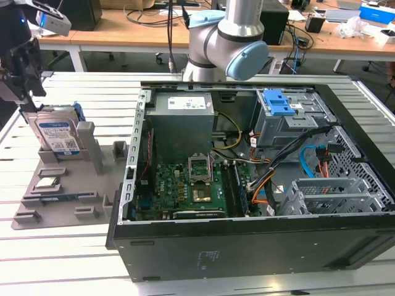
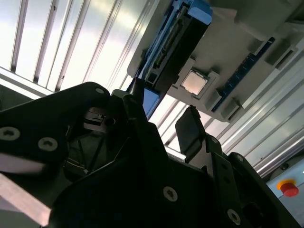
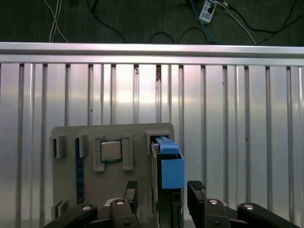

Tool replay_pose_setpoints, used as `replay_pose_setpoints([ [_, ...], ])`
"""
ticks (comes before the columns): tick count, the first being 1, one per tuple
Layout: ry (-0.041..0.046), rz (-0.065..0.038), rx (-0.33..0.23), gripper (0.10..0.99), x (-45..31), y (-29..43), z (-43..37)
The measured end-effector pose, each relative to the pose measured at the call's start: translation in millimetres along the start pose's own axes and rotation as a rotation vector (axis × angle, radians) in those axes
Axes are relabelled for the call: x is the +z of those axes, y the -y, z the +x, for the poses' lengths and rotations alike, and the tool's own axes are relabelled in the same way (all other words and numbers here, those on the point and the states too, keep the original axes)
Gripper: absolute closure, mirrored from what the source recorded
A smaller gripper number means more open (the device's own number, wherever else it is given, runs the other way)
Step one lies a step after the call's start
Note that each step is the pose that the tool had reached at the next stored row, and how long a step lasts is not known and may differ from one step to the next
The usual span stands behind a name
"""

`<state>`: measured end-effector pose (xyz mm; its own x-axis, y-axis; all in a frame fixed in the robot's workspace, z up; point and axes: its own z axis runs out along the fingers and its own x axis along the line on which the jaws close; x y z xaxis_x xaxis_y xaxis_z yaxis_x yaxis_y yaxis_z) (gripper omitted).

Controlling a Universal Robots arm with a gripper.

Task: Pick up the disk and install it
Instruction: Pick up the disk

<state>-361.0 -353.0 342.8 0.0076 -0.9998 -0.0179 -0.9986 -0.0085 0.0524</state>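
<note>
Gripper (image 3: 163, 186) jaws apart, straddling the disk (image 3: 171, 167), not clamped. Disk stands upright in grey holder (image 1: 69, 182) on slatted surface (image 1: 62, 259), toward the exterior view's left of the open computer case (image 1: 247, 253).

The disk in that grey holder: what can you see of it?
The disk is a flat silver rectangle with a blue-and-white label on its broad face and a blue plastic frame at its edges. It stands upright on edge in a slot of the grey holder, at the exterior view's left, outside the computer case. In the first wrist view the gripper has its jaws open, one on each side of the disk, seemingly not touching it.
</note>
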Motion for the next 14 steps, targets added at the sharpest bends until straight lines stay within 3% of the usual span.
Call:
replay_pose_setpoints([
  [4,-0.0008,0.000,-0.012,0.545,8.4,0.8,-1.4],
  [8,-0.0016,-0.001,-0.030,0.545,18.5,1.6,-8.0],
  [14,-0.0021,-0.001,-0.038,0.545,30.7,2.4,-8.9],
])
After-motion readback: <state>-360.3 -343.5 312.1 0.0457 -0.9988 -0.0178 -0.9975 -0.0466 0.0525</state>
